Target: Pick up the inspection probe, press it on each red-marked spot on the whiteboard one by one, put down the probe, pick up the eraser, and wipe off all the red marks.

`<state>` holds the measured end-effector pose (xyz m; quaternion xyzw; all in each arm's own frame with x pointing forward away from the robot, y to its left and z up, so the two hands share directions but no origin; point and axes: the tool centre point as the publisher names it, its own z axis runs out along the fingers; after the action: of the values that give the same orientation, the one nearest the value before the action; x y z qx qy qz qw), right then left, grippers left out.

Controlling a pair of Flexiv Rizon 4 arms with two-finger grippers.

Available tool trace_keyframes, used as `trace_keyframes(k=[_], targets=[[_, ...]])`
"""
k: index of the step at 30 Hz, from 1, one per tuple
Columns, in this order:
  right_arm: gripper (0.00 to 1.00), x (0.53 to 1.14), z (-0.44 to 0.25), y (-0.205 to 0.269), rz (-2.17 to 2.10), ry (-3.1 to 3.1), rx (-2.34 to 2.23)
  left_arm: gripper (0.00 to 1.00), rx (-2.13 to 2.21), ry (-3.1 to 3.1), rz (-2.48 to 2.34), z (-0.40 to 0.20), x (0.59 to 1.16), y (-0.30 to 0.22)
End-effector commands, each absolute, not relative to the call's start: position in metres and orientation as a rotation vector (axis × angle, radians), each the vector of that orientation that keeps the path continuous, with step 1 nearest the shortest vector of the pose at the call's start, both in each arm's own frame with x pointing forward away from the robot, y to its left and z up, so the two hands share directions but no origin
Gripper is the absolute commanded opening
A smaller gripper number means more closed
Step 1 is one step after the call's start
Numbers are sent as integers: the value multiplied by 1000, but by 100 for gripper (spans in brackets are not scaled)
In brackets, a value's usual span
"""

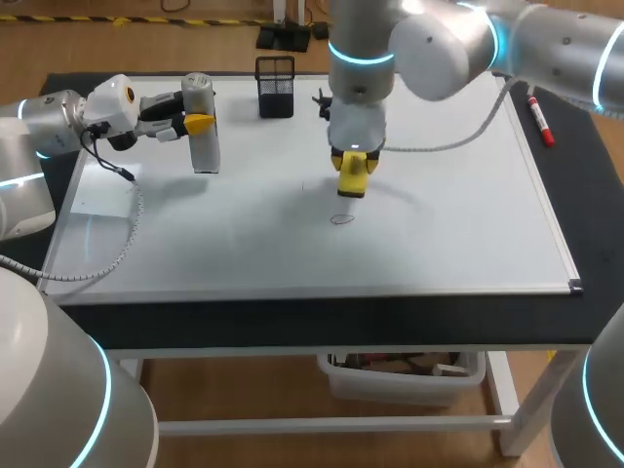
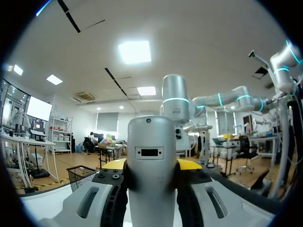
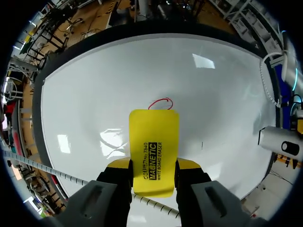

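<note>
My left gripper [image 1: 192,125] is shut on the grey inspection probe [image 1: 202,127], holding it upright over the whiteboard's [image 1: 448,224] back left part. In the left wrist view the probe [image 2: 151,161] fills the space between the yellow-tipped fingers [image 2: 113,164]. My right gripper [image 1: 353,162] points straight down near the board's middle, shut on the yellow eraser [image 1: 352,177]. In the right wrist view the eraser [image 3: 153,146] sticks out between the fingers, and a red looped mark [image 3: 161,103] lies just ahead of its edge. The same mark [image 1: 341,218] sits slightly in front of the eraser.
A black mesh pen holder [image 1: 276,86] stands at the board's back edge. A red marker [image 1: 540,119] lies off the board at the right. My left arm's coiled cable [image 1: 117,249] trails over the board's left side.
</note>
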<state>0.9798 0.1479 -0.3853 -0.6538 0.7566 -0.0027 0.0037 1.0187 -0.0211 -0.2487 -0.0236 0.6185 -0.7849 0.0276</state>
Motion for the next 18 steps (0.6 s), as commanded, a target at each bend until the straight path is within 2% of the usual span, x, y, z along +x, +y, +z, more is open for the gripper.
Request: trace_keyframes(k=[1, 18], targets=[[0, 969, -389, 159, -4, 2356, -2064, 0, -69, 1911, -2427, -248, 1020, -20], [0, 935, -406, 181, 49, 2318, -2143, 0, -69, 1911, -2427, -248, 1020, -20]])
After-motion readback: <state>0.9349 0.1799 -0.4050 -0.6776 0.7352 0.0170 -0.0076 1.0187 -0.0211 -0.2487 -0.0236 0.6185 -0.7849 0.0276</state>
